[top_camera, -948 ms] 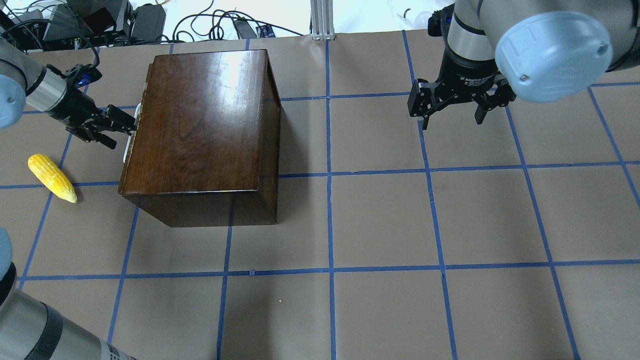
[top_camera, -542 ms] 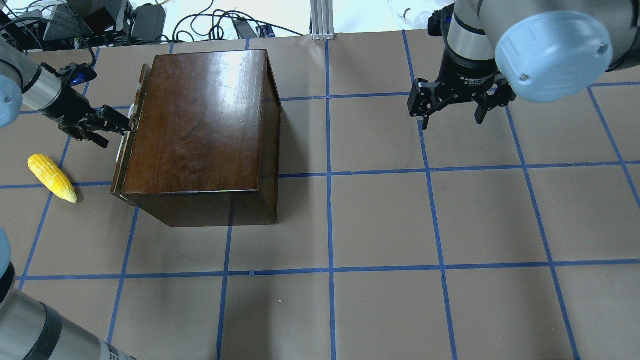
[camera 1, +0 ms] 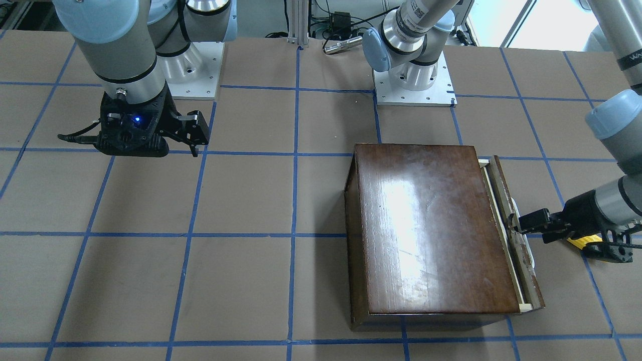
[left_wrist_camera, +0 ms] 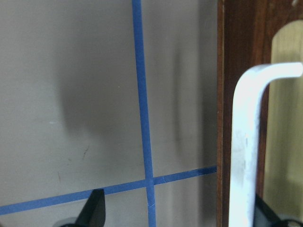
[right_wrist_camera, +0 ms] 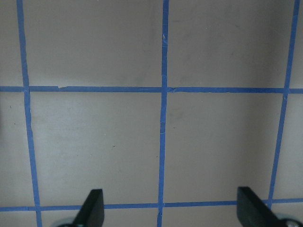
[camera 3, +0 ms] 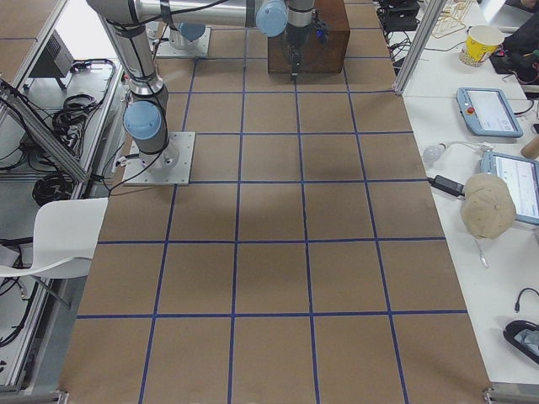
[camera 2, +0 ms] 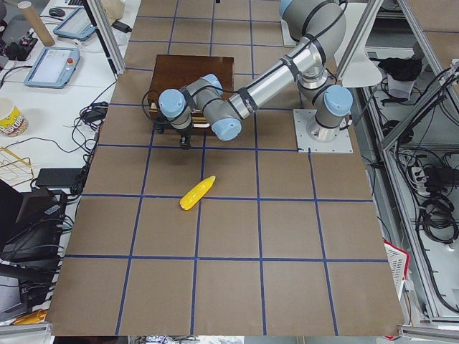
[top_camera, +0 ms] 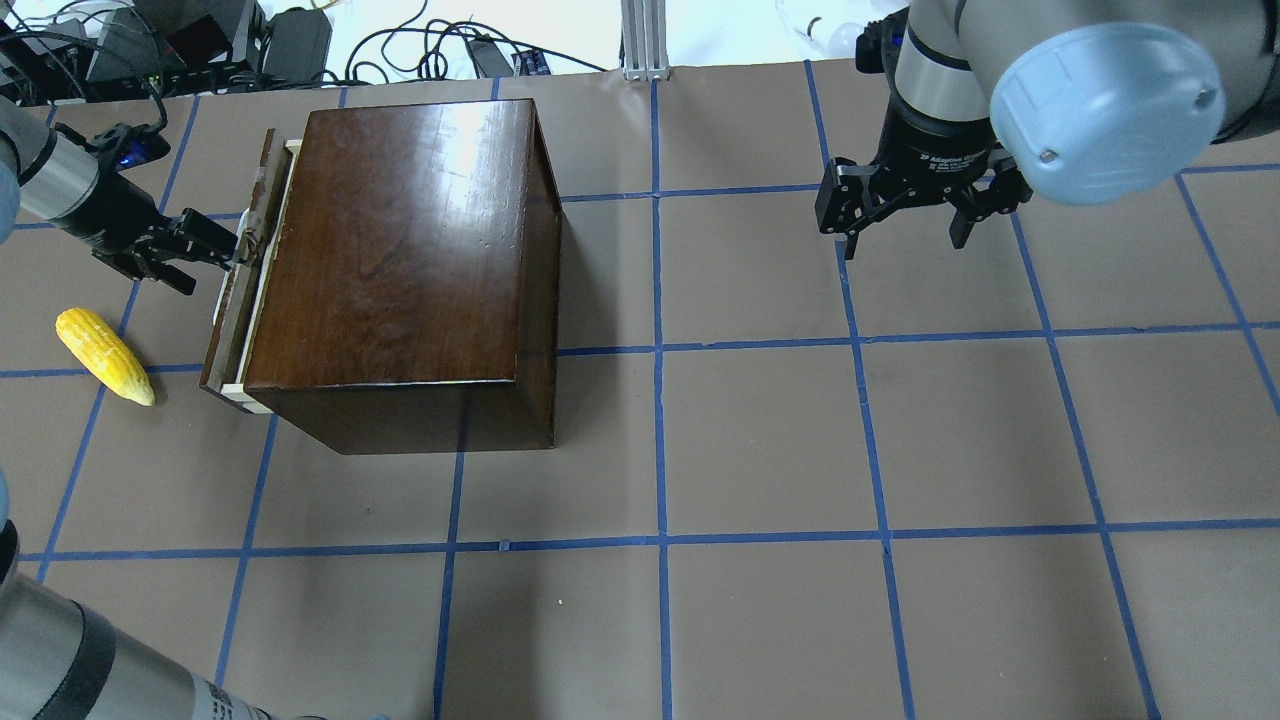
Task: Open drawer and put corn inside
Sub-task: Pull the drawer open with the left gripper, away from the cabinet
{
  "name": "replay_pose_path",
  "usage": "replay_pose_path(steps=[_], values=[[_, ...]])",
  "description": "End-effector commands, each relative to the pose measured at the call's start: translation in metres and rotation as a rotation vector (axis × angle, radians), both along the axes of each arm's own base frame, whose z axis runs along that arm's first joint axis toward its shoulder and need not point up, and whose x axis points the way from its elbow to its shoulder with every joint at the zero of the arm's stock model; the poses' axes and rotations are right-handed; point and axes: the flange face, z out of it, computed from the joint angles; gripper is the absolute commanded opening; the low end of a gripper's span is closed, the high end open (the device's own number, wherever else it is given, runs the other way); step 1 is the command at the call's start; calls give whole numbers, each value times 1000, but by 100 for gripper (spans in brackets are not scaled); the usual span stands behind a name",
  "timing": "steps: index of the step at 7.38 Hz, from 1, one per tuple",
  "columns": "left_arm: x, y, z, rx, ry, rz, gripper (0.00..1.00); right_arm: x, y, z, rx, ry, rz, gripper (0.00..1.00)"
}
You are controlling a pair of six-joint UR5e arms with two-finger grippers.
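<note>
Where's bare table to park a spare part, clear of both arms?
Free: the table between the box and the right pincer, and all the robot-side squares below the box in the overhead view. Crowded: the strip on the box's left, with the partly out drawer, the left pincer at its handle, and the corn.

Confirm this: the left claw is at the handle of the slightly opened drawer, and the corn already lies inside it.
Wrong on the corn: it lies on the table beside the box, not inside the drawer, as the overhead view shows. The left claw is at the slightly opened drawer's handle.
</note>
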Motion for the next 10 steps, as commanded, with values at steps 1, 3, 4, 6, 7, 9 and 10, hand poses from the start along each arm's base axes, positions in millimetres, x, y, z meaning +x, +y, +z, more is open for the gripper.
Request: replay_pose_path(steps=[1, 3, 4, 6, 7, 9, 10], values=[[3, -1, -1, -2, -1, -5, 100, 0, 0, 1, -1, 0, 0, 100], [15, -2, -3, -4, -1, 6, 100, 0, 0, 0, 0, 0, 0, 100], [34, 1, -9, 0, 6, 33, 100, 0, 0, 0, -1, 0, 0, 100], [40, 0, -4, -9, -1, 27, 100, 0, 0, 0, 0, 0, 0, 100], [43, 2, -5, 6, -25, 21, 100, 0, 0, 0, 0, 0, 0, 100], [50, 4, -4, 8, -31, 31, 100, 0, 0, 0, 0, 0, 0, 100], [52, 5, -4, 11, -42, 30, 100, 0, 0, 1, -1, 0, 0, 100]])
